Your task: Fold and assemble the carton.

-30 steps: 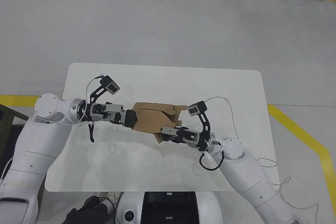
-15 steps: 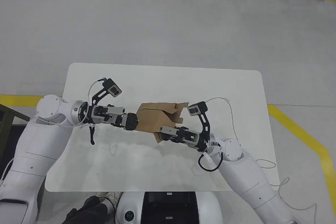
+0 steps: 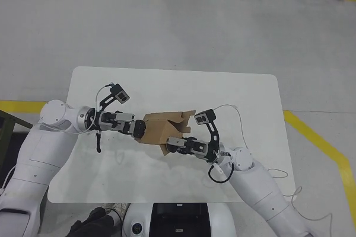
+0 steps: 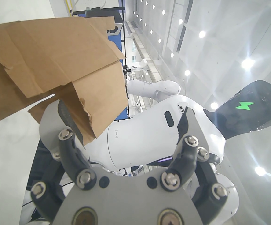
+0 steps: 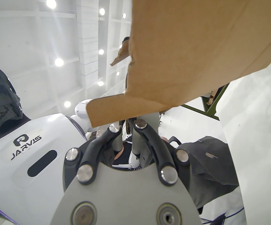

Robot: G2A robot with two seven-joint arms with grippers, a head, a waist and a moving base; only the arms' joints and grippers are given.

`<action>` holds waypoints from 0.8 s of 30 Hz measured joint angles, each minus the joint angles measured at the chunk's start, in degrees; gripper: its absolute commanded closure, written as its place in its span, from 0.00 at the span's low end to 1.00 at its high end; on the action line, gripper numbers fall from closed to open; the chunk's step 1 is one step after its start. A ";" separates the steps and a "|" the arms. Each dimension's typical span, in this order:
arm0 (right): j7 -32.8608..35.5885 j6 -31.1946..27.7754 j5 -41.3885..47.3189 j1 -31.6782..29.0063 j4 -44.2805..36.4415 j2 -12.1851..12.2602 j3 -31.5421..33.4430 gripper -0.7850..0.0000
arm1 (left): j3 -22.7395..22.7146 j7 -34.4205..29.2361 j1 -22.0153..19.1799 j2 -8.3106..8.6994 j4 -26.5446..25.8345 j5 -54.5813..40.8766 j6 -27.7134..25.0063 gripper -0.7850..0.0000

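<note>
Two arms meet at the carton, held over the worktop; the right gripper pinches one flap edge in its fingers; the left gripper has its fingers wide, one touching a corner; that lone pinch could let the cardboard swing or tear.

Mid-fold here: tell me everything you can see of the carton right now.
The carton is plain brown corrugated cardboard, creased and half erected, with loose, splayed flaps and one torn edge. It sits tilted between the two arms over the middle of the white table. The right gripper is clamped on a lower flap edge. The left gripper stands open, one finger against a side flap.
</note>
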 measured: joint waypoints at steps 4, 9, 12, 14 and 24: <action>0.15 1.28 -1.34 0.00 0.13 0.10 0.14 1.00 | -0.01 0.00 0.02 -0.11 0.31 -1.74 0.57 0.00; -0.47 2.88 -3.81 -0.45 0.40 0.33 0.48 1.00 | -0.71 0.42 -0.19 -0.34 0.98 -4.25 1.22 0.00; -0.68 3.81 -5.12 -0.83 0.29 0.49 0.65 1.00 | -1.17 1.00 -0.29 -0.44 1.41 -4.99 1.41 0.00; -0.85 4.09 -5.65 -1.09 0.14 0.57 0.79 1.00 | -1.39 1.23 -0.29 -0.50 1.68 -5.46 1.74 0.00; -2.17 5.12 -7.54 -1.46 -0.42 0.70 1.06 1.00 | -1.43 -0.03 0.21 -0.85 1.25 -7.90 4.84 0.00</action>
